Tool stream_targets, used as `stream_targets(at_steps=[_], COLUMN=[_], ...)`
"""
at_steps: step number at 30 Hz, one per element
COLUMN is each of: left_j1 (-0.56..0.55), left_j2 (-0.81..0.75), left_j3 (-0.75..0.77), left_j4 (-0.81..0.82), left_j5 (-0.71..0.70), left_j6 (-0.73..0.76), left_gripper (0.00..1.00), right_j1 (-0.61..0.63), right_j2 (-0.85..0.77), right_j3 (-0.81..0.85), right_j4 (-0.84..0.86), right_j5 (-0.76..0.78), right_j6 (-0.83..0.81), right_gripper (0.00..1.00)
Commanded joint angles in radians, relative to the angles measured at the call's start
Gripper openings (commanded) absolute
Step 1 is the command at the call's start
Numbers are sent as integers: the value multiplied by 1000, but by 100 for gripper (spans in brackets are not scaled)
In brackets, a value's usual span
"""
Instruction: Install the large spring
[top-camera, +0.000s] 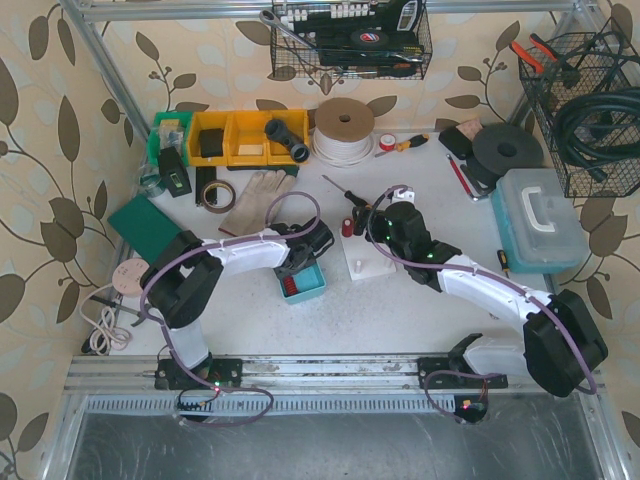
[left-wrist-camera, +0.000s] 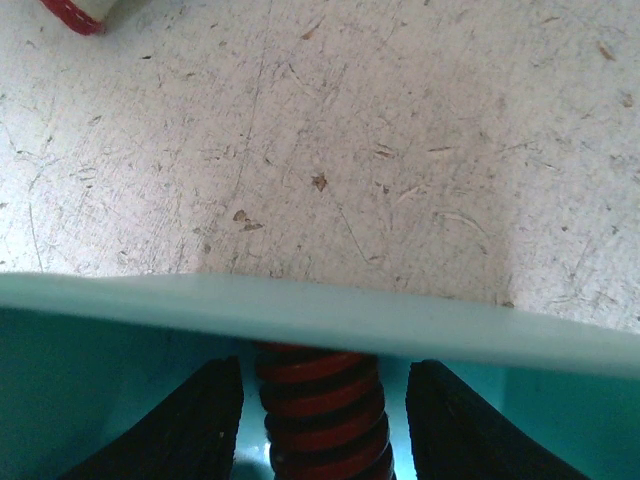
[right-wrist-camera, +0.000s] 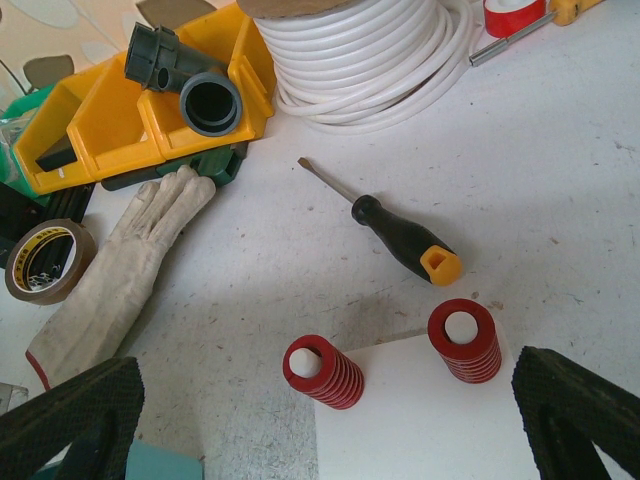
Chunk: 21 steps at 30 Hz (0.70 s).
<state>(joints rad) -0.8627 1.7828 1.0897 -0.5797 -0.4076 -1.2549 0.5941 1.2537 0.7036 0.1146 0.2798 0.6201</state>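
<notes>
A teal tray (top-camera: 318, 285) holds red springs. In the left wrist view its rim (left-wrist-camera: 320, 315) crosses the frame, and a thick red spring (left-wrist-camera: 320, 410) lies inside it. My left gripper (left-wrist-camera: 322, 420) is low in the tray, open, with one black finger (left-wrist-camera: 190, 420) on each side of that spring and a gap on both sides. A white base plate (right-wrist-camera: 440, 420) carries two red springs on white posts, one at its left corner (right-wrist-camera: 325, 370) and one further right (right-wrist-camera: 465, 338). My right gripper (right-wrist-camera: 325, 415) hovers above the plate, wide open and empty.
A black-handled screwdriver (right-wrist-camera: 400, 235) lies just beyond the plate. A work glove (right-wrist-camera: 120, 260), a tape roll (right-wrist-camera: 45, 262), yellow bins (right-wrist-camera: 110, 120) with a grey pipe fitting (right-wrist-camera: 195, 90) and a white cable coil (right-wrist-camera: 370, 50) lie farther back. A pale blue toolbox (top-camera: 540, 220) stands at the right.
</notes>
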Motion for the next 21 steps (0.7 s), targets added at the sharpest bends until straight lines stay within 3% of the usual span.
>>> stream_targets(at_steps=[1, 10, 14, 17, 19, 21], left_j1=[14, 24, 24, 24, 24, 24], left_j2=[19, 63, 62, 42, 25, 5], left_j3=[-16, 6, 10, 15, 24, 31], left_j4=[28, 47, 45, 34, 18, 4], left_j5=[13, 32, 35, 34, 30, 26], left_j6=[22, 64, 66, 68, 69, 69], left_gripper=[50, 46, 36, 22, 15, 10], right_j1=[-2, -2, -2, -1, -16, -80], right_j2=[12, 15, 13, 3, -21, -63], right_j3=[33, 36, 40, 36, 18, -30], right_j4=[-4, -7, -14, -9, -41, -35], right_j5=[-10, -13, -25, -26, 53, 15], right_j6=[-8, -9, -19, -61, -5, 65], right_gripper=[99, 99, 98, 99, 99, 99])
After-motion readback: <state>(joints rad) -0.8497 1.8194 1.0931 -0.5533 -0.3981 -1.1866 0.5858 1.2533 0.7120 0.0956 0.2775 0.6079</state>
